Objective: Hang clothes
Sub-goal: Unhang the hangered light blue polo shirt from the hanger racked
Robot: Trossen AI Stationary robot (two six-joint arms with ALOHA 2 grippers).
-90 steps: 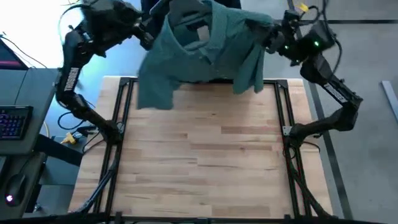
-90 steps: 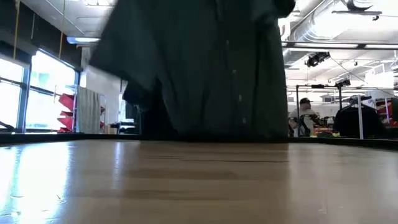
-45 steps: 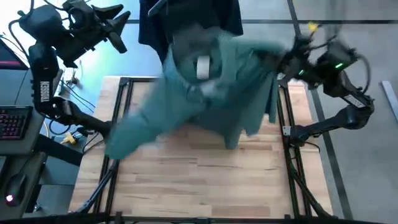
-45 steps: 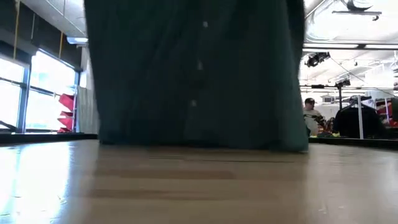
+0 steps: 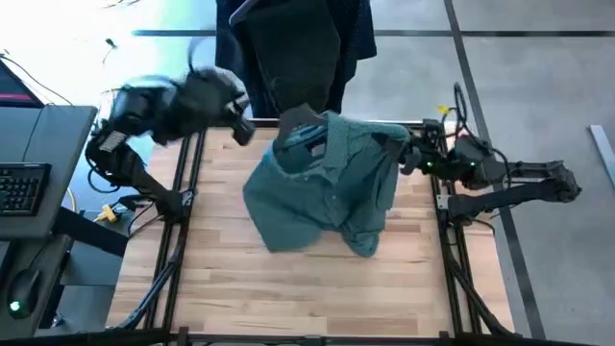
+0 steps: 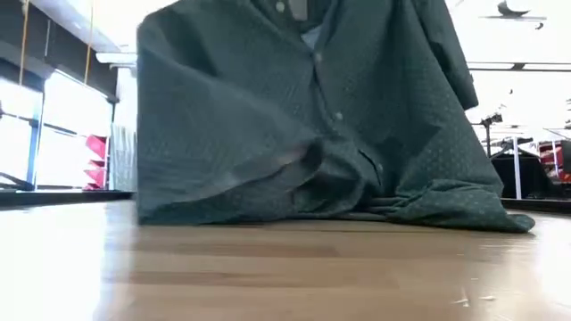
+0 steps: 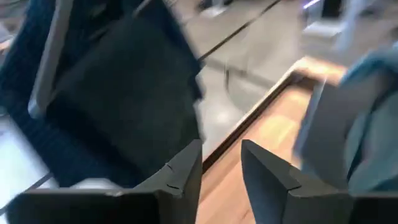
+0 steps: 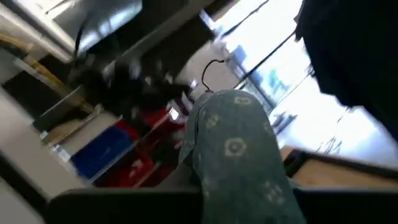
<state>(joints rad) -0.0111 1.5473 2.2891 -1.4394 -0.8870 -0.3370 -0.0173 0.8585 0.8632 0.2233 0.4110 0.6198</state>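
Note:
The teal shirt lies crumpled on the wooden table, collar toward the far edge; in the low view its lower folds rest on the tabletop. My right gripper is at the shirt's right side, low over the table's right rail, shut on its cloth. Near the table's far left corner, left of the collar, my left gripper is open with nothing between its fingers. A black garment and a navy one hang beyond the far edge. My right gripper holds a bunched fold of the teal shirt's right shoulder or sleeve between its fingers, coming level from the table's right side. That part stays raised off the table, while the rest of the shirt sags onto the tabletop.
Black rails run along the table's left and right sides. A keyboard sits on a side desk at the left. The near half of the tabletop is bare wood.
My left gripper has let go of the teal shirt, swung out to the left, then come back toward the table's far left corner. The shirt, first held up spread between both grippers, has dropped onto the table and crumpled. My right gripper has come down with its end.

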